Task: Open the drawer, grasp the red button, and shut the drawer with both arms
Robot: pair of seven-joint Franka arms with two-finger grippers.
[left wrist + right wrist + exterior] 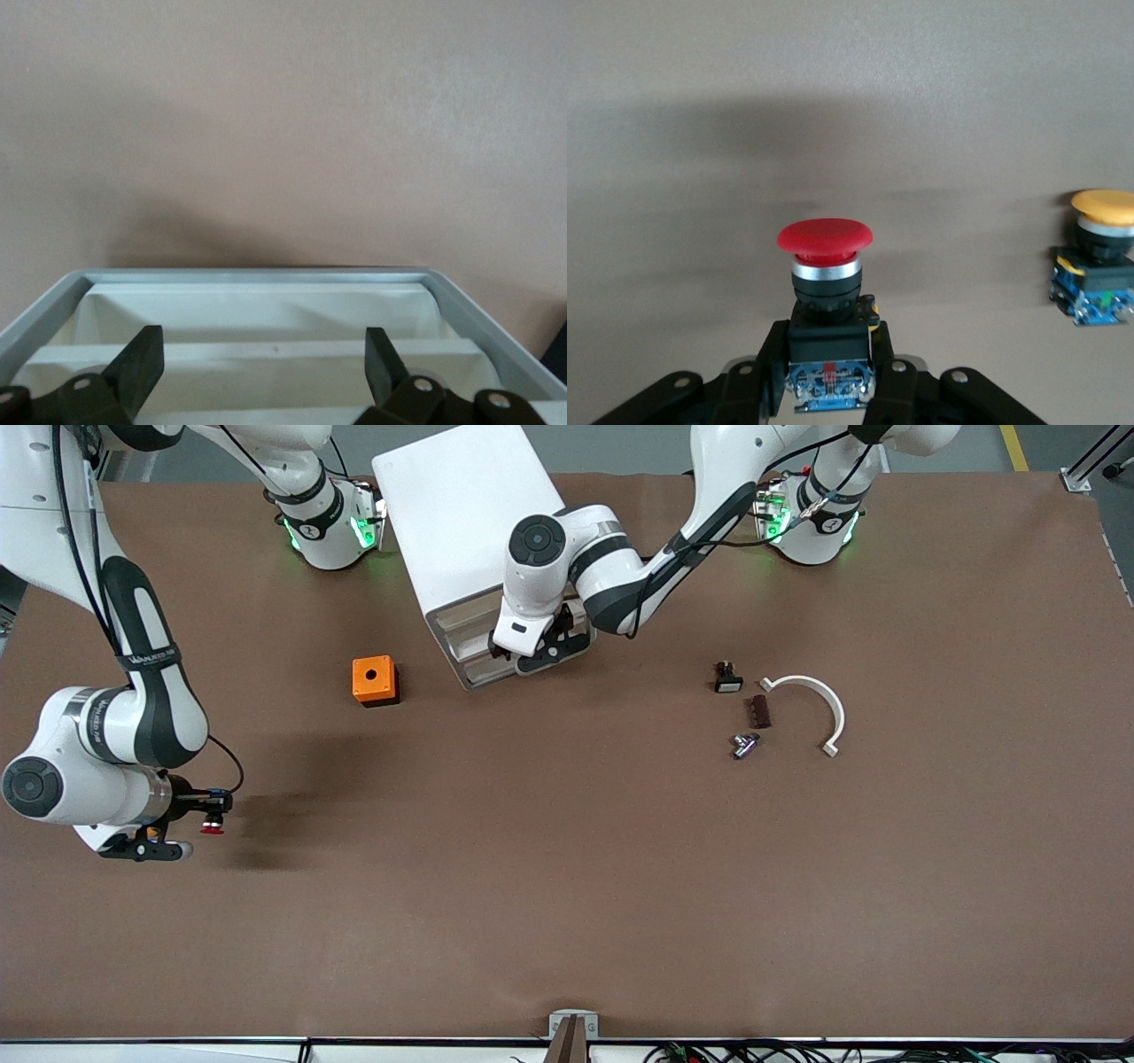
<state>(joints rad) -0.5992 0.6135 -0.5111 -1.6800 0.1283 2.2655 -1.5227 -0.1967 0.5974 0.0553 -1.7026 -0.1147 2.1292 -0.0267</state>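
My right gripper (208, 813) is shut on the button (213, 825) and holds it over the table at the right arm's end. In the right wrist view its fingers clamp the black-and-blue body (828, 354), and the round red cap (825, 237) points away from the gripper. My left gripper (542, 648) is open and empty at the front of the white drawer unit (461, 522). In the left wrist view its two fingers (142, 354) stand wide apart over the unit's grey-rimmed white front (257, 305). I cannot tell whether a drawer stands out.
A like button with a yellow-orange cap (1101, 257) stands on the table beside the held one. An orange cube box (375, 680) sits near the drawer unit. Toward the left arm's end lie a small black part (727, 677), a brown block (759, 711), a metal piece (745, 744) and a white curved bracket (819, 704).
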